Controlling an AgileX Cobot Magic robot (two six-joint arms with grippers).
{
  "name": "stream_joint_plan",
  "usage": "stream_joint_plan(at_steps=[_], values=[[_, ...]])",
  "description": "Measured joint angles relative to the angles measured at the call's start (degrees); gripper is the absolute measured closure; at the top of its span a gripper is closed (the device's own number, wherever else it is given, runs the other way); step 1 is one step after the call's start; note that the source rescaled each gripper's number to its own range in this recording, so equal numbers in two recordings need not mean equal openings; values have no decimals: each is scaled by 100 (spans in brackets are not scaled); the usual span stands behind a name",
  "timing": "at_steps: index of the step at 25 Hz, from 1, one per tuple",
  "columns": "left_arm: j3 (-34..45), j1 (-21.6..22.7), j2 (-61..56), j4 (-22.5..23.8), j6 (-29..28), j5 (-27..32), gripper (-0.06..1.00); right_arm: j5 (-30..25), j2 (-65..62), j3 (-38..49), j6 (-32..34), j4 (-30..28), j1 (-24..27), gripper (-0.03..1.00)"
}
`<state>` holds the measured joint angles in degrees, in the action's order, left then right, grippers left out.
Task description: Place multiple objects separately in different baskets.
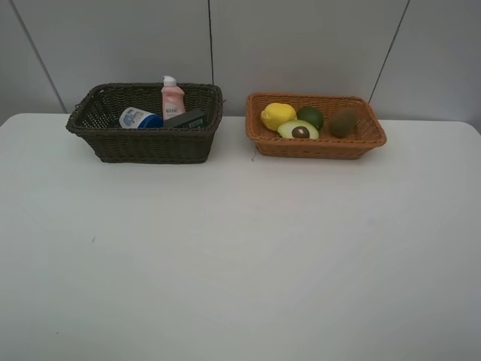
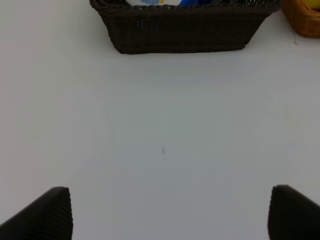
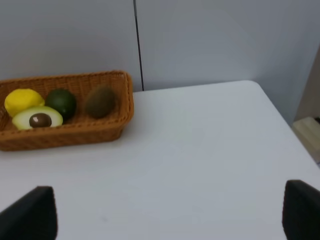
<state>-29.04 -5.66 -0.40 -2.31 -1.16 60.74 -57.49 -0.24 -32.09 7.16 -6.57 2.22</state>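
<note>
The dark brown basket (image 1: 143, 144) stands at the back left and holds an upright pink bottle (image 1: 173, 98), a lying white blue-capped bottle (image 1: 140, 118) and a dark eraser block (image 1: 186, 119). To its right, the orange-tan basket (image 1: 316, 147) holds a lemon (image 1: 277, 115), a halved avocado (image 1: 298, 130), a lime (image 1: 310, 116) and a kiwi (image 1: 344, 121). Neither arm shows in the high view. My left gripper (image 2: 170, 215) is open above bare table, well short of the dark basket (image 2: 180, 32). My right gripper (image 3: 170, 215) is open and empty, to the right of the orange-tan basket (image 3: 65, 135).
The white table (image 1: 240, 256) reaches from the baskets to the near edge. A grey panelled wall (image 1: 301, 45) rises right behind the baskets. The right wrist view shows the table's right corner (image 3: 260, 87) and a beige object (image 3: 307, 135) beyond it.
</note>
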Motion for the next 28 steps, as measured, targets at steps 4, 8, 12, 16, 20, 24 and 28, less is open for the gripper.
stream_joint_plan(at_steps=[4,8,12,16,20,24,28], values=[[0,0,0,0,0,0,-5,-101,0,154,-174,92,0,-3],[0,0,0,0,0,0,-5,-322,0,285,-486,124,0,-3],[0,0,0,0,0,0,-5,-322,0,290,-556,188,0,-3],[0,0,0,0,0,0,-5,-322,0,290,-572,199,0,-3],[0,0,0,0,0,0,-5,-322,0,290,-578,205,0,-3],[0,0,0,0,0,0,-5,-322,0,290,-578,205,0,-3],[0,0,0,0,0,0,-5,-322,0,290,-590,205,0,-3]])
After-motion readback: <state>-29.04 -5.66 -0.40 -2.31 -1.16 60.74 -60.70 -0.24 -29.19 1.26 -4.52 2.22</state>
